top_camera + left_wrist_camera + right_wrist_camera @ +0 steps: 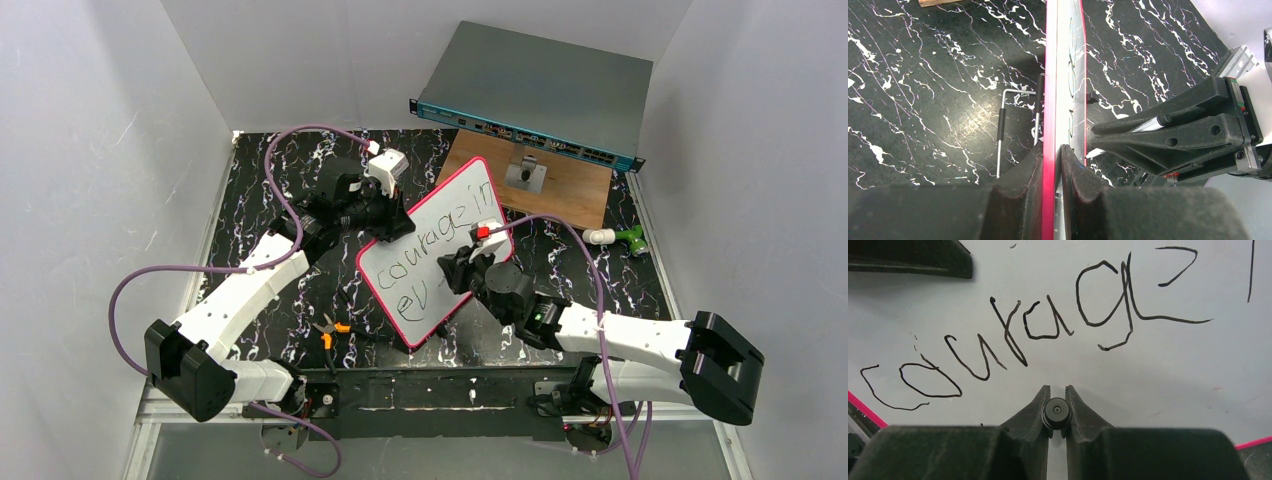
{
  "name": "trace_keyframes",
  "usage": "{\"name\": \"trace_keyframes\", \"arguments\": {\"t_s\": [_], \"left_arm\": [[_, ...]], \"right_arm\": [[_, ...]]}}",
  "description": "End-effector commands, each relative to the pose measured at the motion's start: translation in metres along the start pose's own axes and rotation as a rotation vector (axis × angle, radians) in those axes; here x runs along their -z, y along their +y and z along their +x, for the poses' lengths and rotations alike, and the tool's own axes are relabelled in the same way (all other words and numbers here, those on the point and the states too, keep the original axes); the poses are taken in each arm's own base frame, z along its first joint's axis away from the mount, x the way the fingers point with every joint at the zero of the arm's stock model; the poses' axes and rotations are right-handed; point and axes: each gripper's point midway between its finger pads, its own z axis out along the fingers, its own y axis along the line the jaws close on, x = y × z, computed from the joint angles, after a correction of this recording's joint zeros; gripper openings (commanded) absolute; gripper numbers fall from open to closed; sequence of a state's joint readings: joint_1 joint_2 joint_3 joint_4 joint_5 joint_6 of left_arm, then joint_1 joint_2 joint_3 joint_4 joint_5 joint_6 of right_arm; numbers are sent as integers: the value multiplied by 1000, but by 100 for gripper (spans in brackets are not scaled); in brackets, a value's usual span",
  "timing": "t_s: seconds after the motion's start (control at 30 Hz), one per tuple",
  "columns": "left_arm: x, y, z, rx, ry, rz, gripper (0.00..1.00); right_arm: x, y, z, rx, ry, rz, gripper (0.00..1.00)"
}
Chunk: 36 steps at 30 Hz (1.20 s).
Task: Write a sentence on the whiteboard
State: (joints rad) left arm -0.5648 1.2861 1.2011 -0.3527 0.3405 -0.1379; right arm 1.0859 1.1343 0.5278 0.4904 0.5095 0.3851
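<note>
The whiteboard (458,193), white with a pink-red frame, stands tilted over the dark marbled table. My left gripper (393,228) is shut on its upper left edge. In the left wrist view my gripper (1058,152) pinches the pink frame (1050,90) seen edge-on. The sentence (440,238) reads "courage in" with "ev" on a second line below. My right gripper (462,268) is shut on a black marker (1056,411) and points it at the board face (1158,370), just below the word "courage" (1038,330). The marker tip is visible.
A grey-teal network switch (540,95) sits at the back. A wooden board (570,190) carrying a small metal part (525,172) lies before it. Orange-handled pliers (330,330) lie near the left, a green-white tool (620,238) at the right, an Allen key (1002,127) under the board.
</note>
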Motion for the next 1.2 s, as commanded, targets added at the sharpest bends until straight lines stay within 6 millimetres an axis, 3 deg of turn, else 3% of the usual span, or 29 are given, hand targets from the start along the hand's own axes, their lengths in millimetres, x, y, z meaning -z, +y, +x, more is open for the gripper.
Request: {"name": "trace_keyframes", "arguments": {"t_s": [0.0, 0.33, 0.53, 0.67, 0.9, 1.17], "left_arm": [[11, 6, -2, -56, -3, -45, 0], [10, 7, -4, -62, -6, -45, 0], [10, 7, -6, -64, -11, -45, 0], [10, 6, -7, -61, -13, -43, 0], [9, 6, -7, -59, -13, -38, 0], [8, 4, -9, -58, -9, -30, 0]], "right_arm": [[-6, 8, -43, -26, -109, -12, 1], [-11, 27, -59, -36, -123, -81, 1], [-7, 29, -53, -109, -114, -97, 1], [1, 11, -42, -236, -113, -24, 1], [15, -28, 0, -659, -99, 164, 1], [7, -28, 1, -771, -138, 168, 1]]}}
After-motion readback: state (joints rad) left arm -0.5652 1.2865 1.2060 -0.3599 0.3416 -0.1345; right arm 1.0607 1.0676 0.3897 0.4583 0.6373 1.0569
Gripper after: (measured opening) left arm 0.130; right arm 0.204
